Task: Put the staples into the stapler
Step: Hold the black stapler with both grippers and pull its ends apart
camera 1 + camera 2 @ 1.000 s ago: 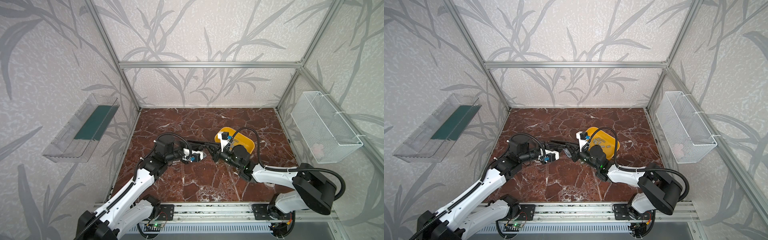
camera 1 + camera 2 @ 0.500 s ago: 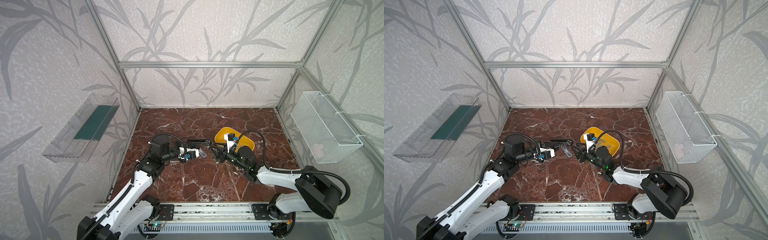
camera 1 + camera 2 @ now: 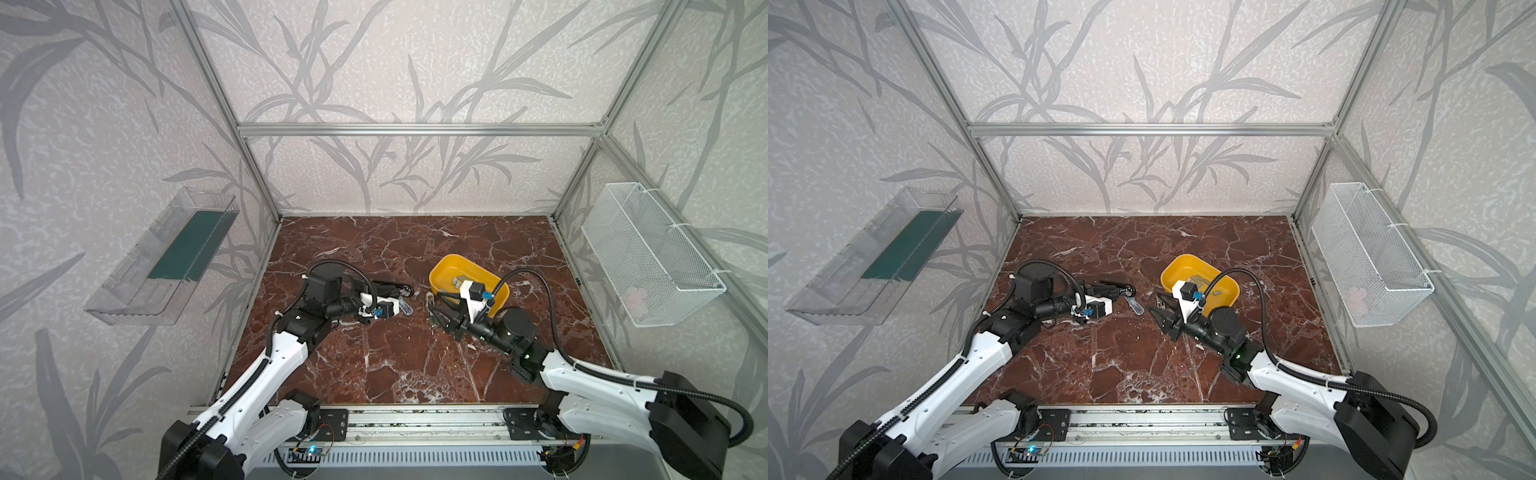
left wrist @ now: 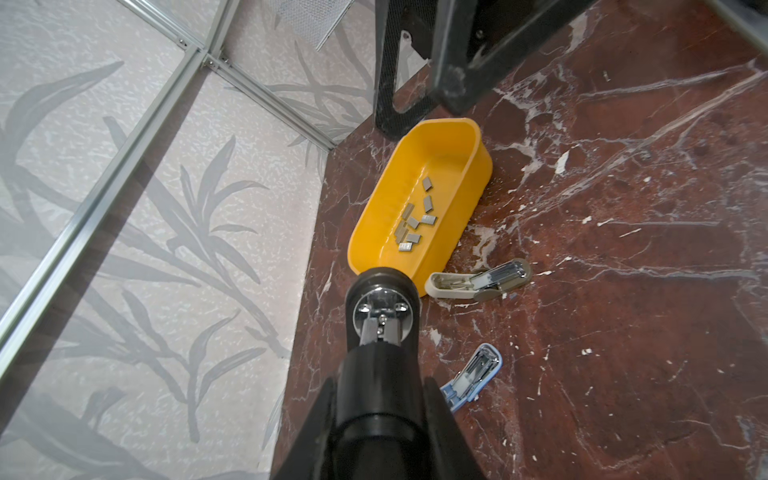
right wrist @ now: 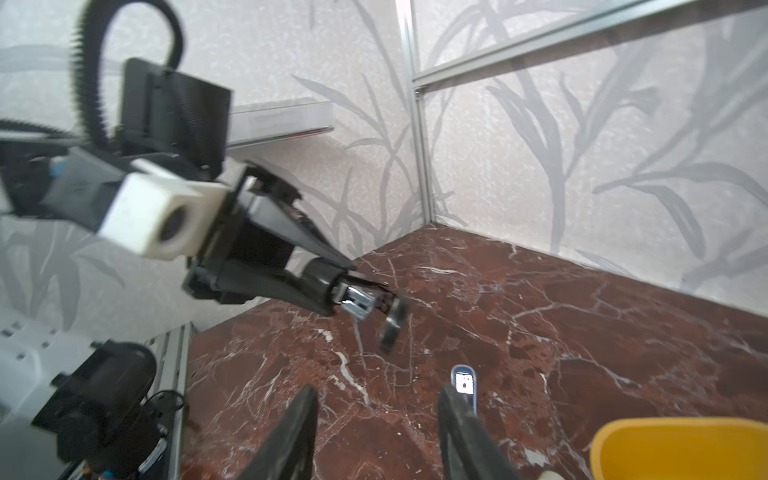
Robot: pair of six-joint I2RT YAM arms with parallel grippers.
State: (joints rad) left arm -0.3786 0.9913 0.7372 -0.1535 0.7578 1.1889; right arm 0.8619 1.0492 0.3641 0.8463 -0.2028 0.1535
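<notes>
My left gripper (image 4: 380, 386) is shut on a black stapler (image 4: 382, 307), held above the floor with its chrome front end showing. In both top views the black stapler (image 3: 404, 288) (image 3: 1121, 287) points toward the middle. The staples (image 4: 415, 222) (image 3: 457, 282) lie as several small grey strips in a yellow tray (image 4: 457, 137) (image 3: 1229, 286). My right gripper (image 5: 376, 399) (image 3: 434, 316) is open and empty, high over the floor near the tray. The left gripper (image 5: 328, 286) with the stapler (image 5: 365, 301) hangs in front of it, apart from it.
A blue stapler (image 4: 473, 376) (image 5: 463, 380) (image 3: 405, 308) lies open on the marble floor between the two grippers. A beige stapler (image 4: 478, 282) (image 3: 430, 299) lies open against the tray. A wire basket (image 3: 648, 257) and a clear shelf (image 3: 166, 266) hang on the side walls.
The two grippers met at the middle before. My right gripper has opened and drawn back to the right. My left gripper has hardly moved and still holds the black stapler.
</notes>
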